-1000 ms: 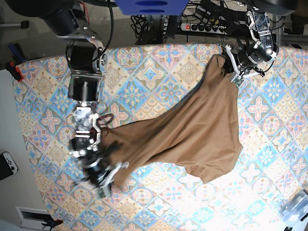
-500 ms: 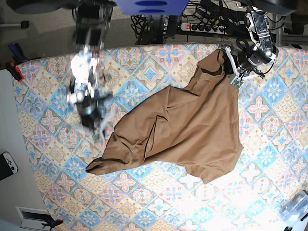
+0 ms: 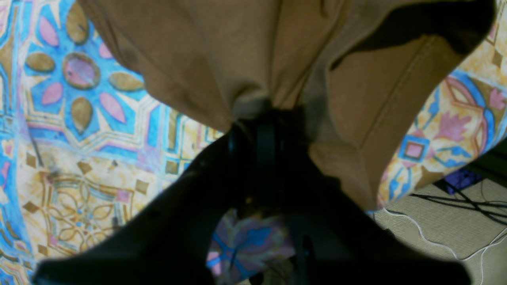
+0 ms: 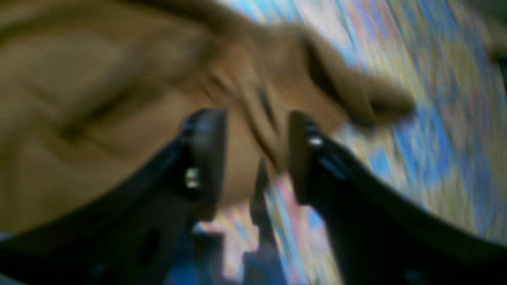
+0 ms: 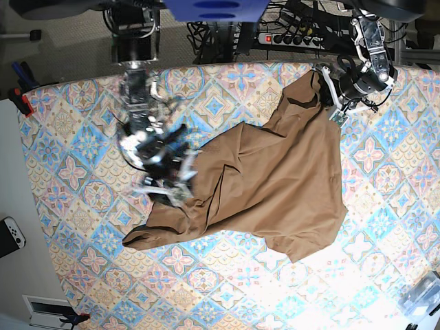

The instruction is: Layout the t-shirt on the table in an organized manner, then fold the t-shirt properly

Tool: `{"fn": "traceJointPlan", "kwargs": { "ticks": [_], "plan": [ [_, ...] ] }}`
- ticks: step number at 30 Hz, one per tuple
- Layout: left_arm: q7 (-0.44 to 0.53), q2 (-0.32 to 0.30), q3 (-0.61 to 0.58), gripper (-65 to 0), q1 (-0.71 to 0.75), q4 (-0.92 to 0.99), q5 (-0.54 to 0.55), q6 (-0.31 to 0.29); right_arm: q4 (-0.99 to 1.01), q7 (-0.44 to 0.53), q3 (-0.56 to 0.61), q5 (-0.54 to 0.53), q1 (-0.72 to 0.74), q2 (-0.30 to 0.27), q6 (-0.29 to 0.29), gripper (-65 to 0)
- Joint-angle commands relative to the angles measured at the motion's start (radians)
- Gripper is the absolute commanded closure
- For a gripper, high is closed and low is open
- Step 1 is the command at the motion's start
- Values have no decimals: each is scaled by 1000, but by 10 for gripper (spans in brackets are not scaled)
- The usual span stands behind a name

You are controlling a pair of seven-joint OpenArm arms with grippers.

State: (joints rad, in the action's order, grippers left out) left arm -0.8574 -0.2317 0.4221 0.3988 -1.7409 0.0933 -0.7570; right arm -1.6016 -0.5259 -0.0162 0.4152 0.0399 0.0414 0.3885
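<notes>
The tan-brown t-shirt (image 5: 275,172) lies crumpled across the middle of the patterned table (image 5: 69,124). A bunched tail of the shirt points toward the front left. My left gripper (image 5: 333,95) is at the back right, shut on a pinched corner of the t-shirt (image 3: 336,91); in the left wrist view the left gripper (image 3: 259,118) has cloth gathered tightly into it. My right gripper (image 5: 175,184) hovers over the shirt's left edge and is blurred by motion. In the right wrist view the right gripper (image 4: 255,152) is open, with a ridge of brown fabric (image 4: 119,118) between its fingers (image 4: 206,150).
A power strip (image 5: 295,38) and cables lie beyond the table's back edge. Floor and cables (image 3: 455,206) show just past the table edge by my left gripper. A white controller (image 5: 11,234) rests off the table's left side. A clear plastic object (image 5: 423,294) is at the front right corner.
My right gripper let go of the shirt's left corner, swung toward the back, then came down over the shirt's left edge with its jaws open. The released cloth dropped into a crumpled heap. The left gripper stayed put.
</notes>
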Motion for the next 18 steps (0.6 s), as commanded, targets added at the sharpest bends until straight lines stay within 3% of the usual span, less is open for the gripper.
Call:
{"fn": "traceJointPlan", "kwargs": {
  "ticks": [1,5,14,18],
  "plan": [
    [-113,7,-2,0,12,40,-169,59,-19,16,28,-12,13,12,-6,-311],
    [-113,8,-2,0,12,40,-169,59,7,22,75,-55,18,65,-6,-340],
    [-113,8,-2,0,12,40,-169,59,182,25,75,-246,18,65,-6,-338],
    [-113,8,-2,0,12,40,-169,59,191,25,75,-276,19,65,-6,-338]
  ]
}}
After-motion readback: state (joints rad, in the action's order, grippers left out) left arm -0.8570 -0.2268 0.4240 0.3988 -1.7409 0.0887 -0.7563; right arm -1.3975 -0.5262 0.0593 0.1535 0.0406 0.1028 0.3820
